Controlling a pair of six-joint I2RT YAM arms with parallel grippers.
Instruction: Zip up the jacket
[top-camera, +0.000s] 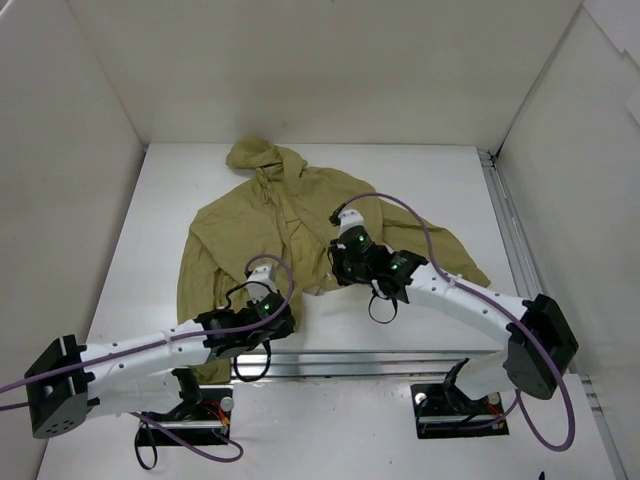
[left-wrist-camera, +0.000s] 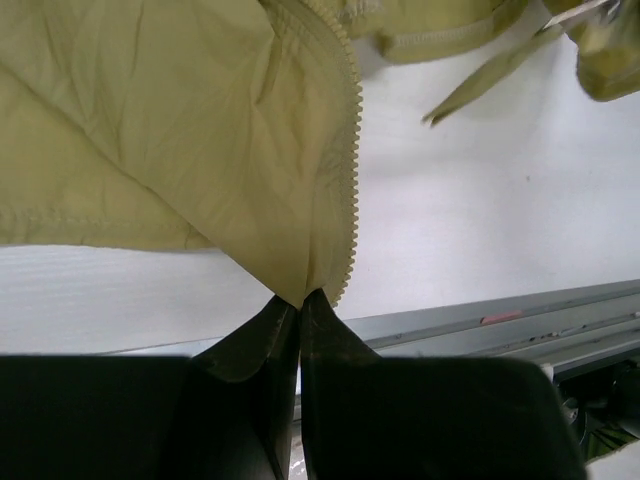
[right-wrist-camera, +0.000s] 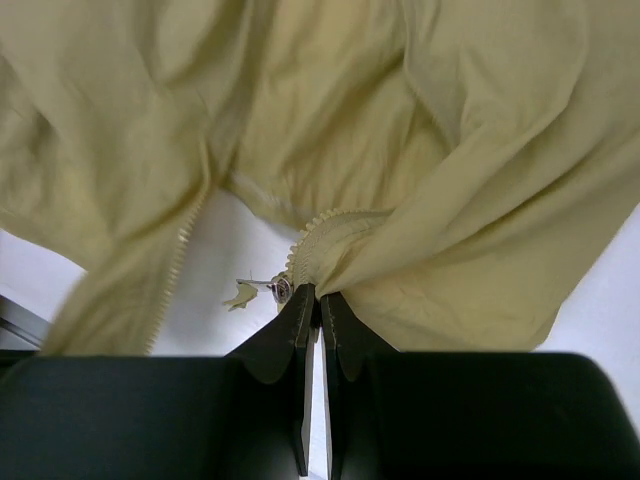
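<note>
Left gripper: your left gripper (left-wrist-camera: 300, 298) has its two dark fingers pressed together on the bottom corner of one front edge of the large olive-khaki thin-fabric hooded jacket (top-camera: 290, 215), right where a row of zipper teeth (left-wrist-camera: 352, 150) runs out.
Right gripper: your right gripper (right-wrist-camera: 317, 292) is pinched closed too, on the other front edge, where the teeth curl into a small bunch.
Jacket: it lies on the white table (top-camera: 440, 180) with its hood (top-camera: 255, 152) toward the far wall and its sleeves spread to either side.
Front opening: the lower front is parted, and you see bare table between the two edges.
Overhead view only: you get the whole garment and both arms reaching in. The left gripper is at the hem by the near table edge and the right one is farther in, near the middle. The wrists hide what the fingertips are pinching.
Left wrist view only: you see a grey metal rail (left-wrist-camera: 520, 320) along the table edge beyond the fingers, and a narrow olive fabric strip (left-wrist-camera: 480, 80) hanging from the metal zipper pull at upper right.
Right wrist view only: a small metal zipper slider (right-wrist-camera: 281, 290) sits just left of the fingertips. You cannot tell whether the fingers touch it.
</note>
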